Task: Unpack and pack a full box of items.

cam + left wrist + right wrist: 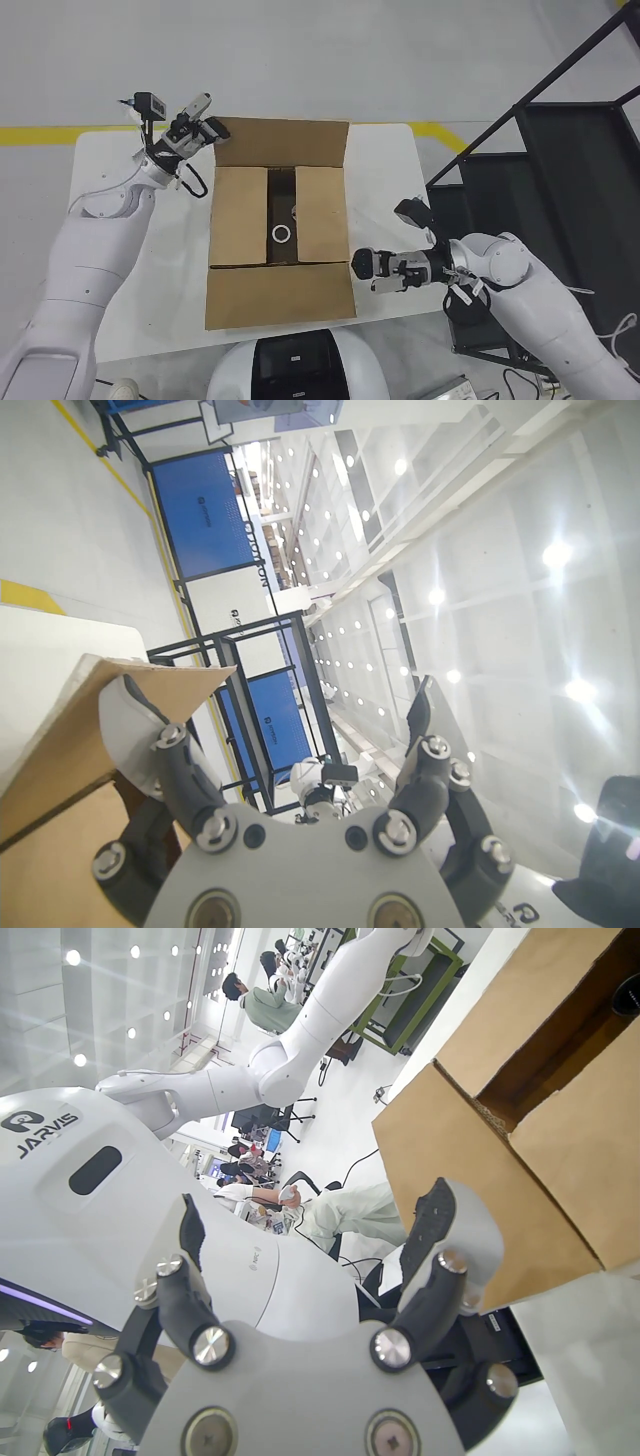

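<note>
The brown cardboard box (240, 215) sits on the white desk (385, 180), its long axis running from left to right. The left jaws stand open, one finger (120, 720) against the far flap's left corner. The right jaws stand open and empty just beside the near flap's right corner (neither is over the opening).

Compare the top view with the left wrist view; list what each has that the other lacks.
Top view alone: the white ring inside the box, and the right gripper beside its near right corner. Left wrist view alone: blue panels in the room behind. Both: the open left gripper at the corner of the far flap.
</note>
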You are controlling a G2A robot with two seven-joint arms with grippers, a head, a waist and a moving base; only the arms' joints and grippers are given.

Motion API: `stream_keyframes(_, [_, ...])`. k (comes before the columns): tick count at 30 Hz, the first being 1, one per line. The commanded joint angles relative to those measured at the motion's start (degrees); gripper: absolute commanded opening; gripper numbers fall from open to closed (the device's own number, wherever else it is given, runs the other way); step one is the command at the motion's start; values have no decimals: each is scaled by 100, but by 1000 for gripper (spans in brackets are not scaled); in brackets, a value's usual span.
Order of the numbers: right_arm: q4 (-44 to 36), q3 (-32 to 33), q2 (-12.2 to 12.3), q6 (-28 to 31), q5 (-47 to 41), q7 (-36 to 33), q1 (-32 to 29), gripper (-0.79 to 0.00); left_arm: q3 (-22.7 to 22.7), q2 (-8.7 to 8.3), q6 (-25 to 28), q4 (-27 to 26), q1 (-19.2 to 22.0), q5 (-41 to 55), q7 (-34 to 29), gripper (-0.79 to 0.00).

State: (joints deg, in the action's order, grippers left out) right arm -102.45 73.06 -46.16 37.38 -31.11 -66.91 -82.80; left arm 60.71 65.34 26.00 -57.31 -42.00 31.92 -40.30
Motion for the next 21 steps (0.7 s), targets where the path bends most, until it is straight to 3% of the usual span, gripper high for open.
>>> stream_keyframes(1, [20, -4, 14, 7, 1, 7, 1, 0, -134, 48, -195, 209, 173, -441, 367, 0])
stream_keyframes(14, [183, -95, 62, 31, -16, 31, 94, 0, -1073, 302, -1533, 658, 814, -3079, 1411, 0])
stream_keyframes(21, [228, -113, 76, 26, -18, 26, 115, 0, -1190, 351, -1713, 595, 781, -3605, 1476, 0])
